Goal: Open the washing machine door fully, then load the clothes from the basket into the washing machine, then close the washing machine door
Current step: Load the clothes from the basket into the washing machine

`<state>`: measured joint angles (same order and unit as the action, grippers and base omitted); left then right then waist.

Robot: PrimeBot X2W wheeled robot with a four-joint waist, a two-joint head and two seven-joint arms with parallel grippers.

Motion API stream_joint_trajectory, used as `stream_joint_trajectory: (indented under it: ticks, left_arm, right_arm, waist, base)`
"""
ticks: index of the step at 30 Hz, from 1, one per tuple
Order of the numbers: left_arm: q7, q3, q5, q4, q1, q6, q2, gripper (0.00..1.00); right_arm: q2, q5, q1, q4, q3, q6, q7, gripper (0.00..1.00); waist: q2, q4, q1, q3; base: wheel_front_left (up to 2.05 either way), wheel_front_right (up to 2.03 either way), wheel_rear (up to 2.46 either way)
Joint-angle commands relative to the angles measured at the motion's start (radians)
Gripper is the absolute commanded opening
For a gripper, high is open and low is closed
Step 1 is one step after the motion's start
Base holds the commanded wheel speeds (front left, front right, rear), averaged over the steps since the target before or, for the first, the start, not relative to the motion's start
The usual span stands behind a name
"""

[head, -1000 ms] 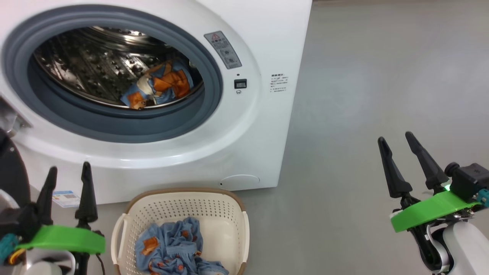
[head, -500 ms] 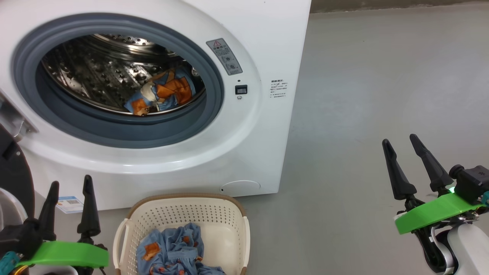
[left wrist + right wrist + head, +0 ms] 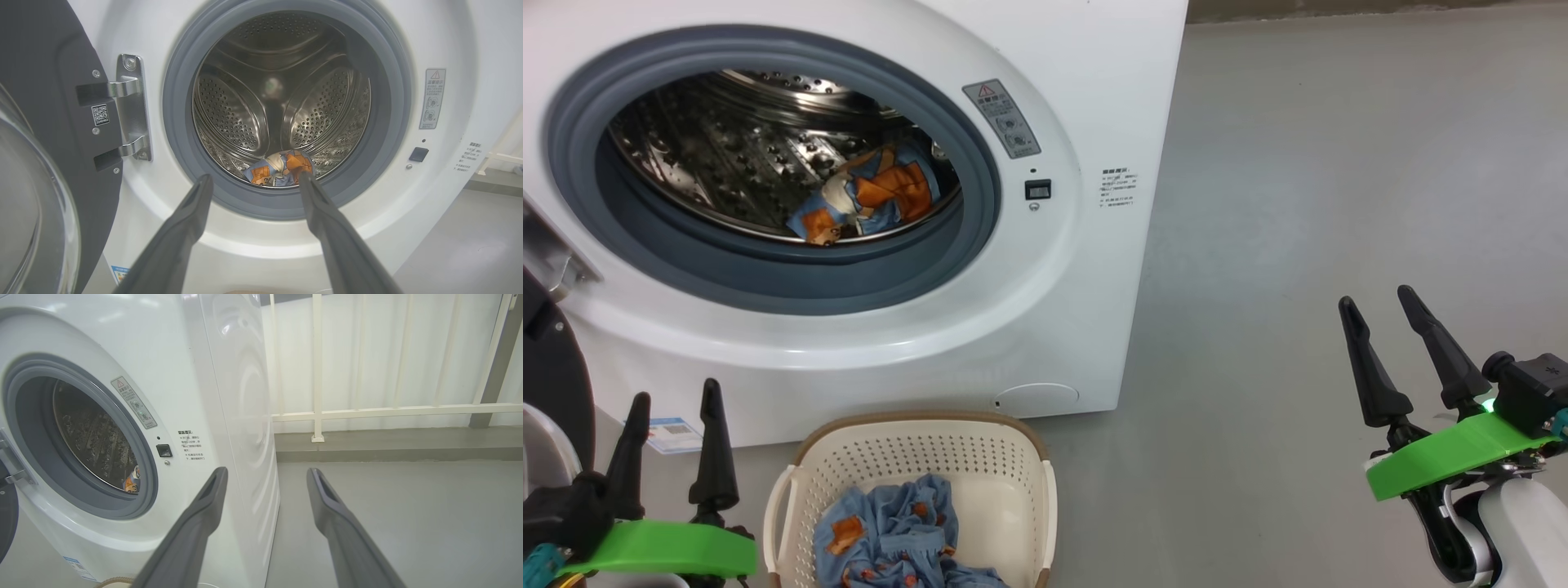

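While the washing machine door (image 3: 49, 73) stands swung wide to the left on its metal hinge (image 3: 132, 106), its dark inner face and bulging glass window showing in the left wrist view, the washing machine (image 3: 1094, 98) has its grey gasket (image 3: 984, 188) and perforated steel drum (image 3: 245, 110) fully exposed. One bear-print garment (image 3: 870, 196) (light blue with orange patches and a bit of cream) lies bunched at the front lower edge of the drum, just behind the gasket. On the grey floor (image 3: 1339, 163) directly before the machine sits the basket (image 3: 915, 425), and the clothes (image 3: 894, 531) in it lie crumpled toward its near left side. The left pincer (image 3: 676, 389) hovers at the lower left of the head view, just left of the basket and in front of the blue label sticker (image 3: 670, 434), its two dark fingers spread apart and grasping nothing. The right pincer (image 3: 1375, 295) hangs well off to the right over bare floor, apart from the machine, likewise released with nothing between its fingers. Beyond the machine's right side, the right wrist view shows a cream railing (image 3: 367, 411) against a pale wall.
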<state>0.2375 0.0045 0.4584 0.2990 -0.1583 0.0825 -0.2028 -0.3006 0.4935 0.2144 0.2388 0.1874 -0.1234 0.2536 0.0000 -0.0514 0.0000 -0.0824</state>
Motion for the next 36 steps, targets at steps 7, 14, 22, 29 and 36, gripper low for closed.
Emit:
stream_joint_trajectory:
  ticks: [7,14,22,29,36]
  left_arm:
    - [-0.002,0.027,0.010,-0.036,-0.016,-0.007,-0.033,1.00]
    - [-0.005,0.023,0.016,-0.039,-0.014,-0.011,-0.034,1.00]
    - [-0.006,0.018,0.022,-0.033,-0.020,-0.012,-0.040,1.00]
    - [-0.006,0.013,0.024,-0.029,-0.021,-0.016,-0.042,1.00]
    - [-0.008,0.009,0.030,-0.034,-0.024,-0.018,-0.045,1.00]
  right_arm:
    - [-0.012,-0.001,0.003,-0.024,0.013,-0.007,0.008,1.00]
    - [-0.008,0.000,0.006,-0.022,0.015,-0.007,0.008,1.00]
    - [-0.005,0.000,0.011,-0.020,0.015,-0.007,0.008,1.00]
    - [-0.004,0.000,0.013,-0.020,0.015,-0.007,0.008,1.00]
    - [0.000,-0.001,0.013,-0.024,0.012,-0.007,0.008,1.00]
  waist:
    - [0.0000,0.000,0.0000,-0.007]
    - [0.0000,-0.002,0.0000,-0.007]
    - [0.0000,-0.003,0.0000,-0.011]
    - [0.0000,-0.007,0.0000,-0.013]
    - [0.0000,-0.012,0.0000,-0.023]
  base:
    - [0.00,0.00,0.00]
    - [0.00,0.00,0.00]
    - [0.00,0.00,0.00]
    - [0.00,0.00,0.00]
    - [0.00,0.00,0.00]
